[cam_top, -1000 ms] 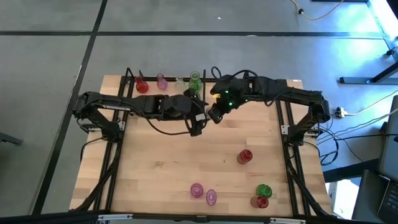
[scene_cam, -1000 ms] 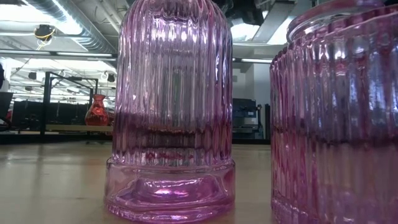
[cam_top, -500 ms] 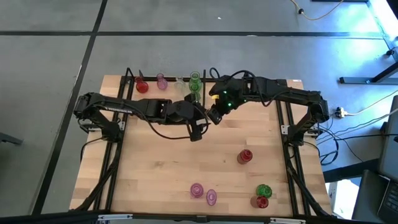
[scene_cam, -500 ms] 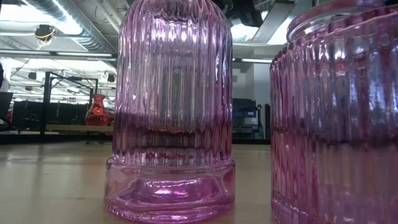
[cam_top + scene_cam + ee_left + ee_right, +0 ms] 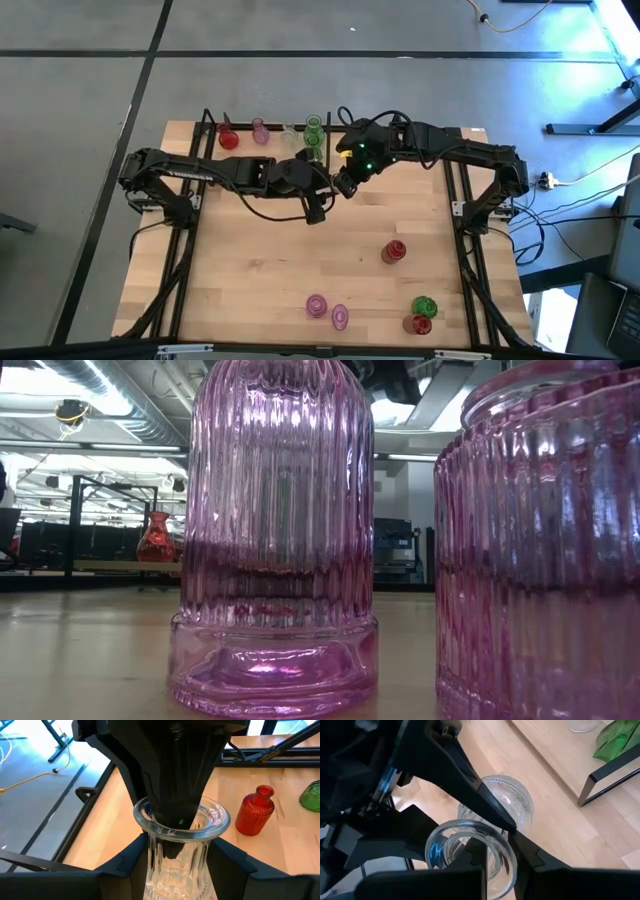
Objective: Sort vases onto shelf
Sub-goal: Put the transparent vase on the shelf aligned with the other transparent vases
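**Q:** Thing in hand, and where?

**A:** Clear vase (image 5: 172,870), upright, lifted over mid-table just in front of the shelf (image 5: 547,747). Caught between both grippers where the arms meet.

**Q:** Just changed?

**A:** Left gripper (image 5: 179,862) brought in from wide to about half its spread within the last second. Vase and right gripper (image 5: 496,862) unmoved meanwhile.

**Q:** Meaning for the task?

**A:** Probably a handover in progress from right to left, with the take about complete and the release not yet made. Placing on the shelf still to come. Red, pink, clear and green vases already standing there, others waiting at the table's near edge.

**Q:** Left fingers?

**A:** Left fingers (image 5: 125,870) half closed, one on each side of the ribbed body below the rim. Seemingly pressed to the glass on both sides. Firmness of hold not to be judged from here.

**Q:** Right fingers?

**A:** Right fingers (image 5: 535,862) narrow, pinching the rim from above. One dipped inside the mouth, its mate outside the wall.

**Q:** Risk?

**A:** Smooth, rigid glass. Likely to slip or tip if the rim pinch is let go before the body hold is sound.
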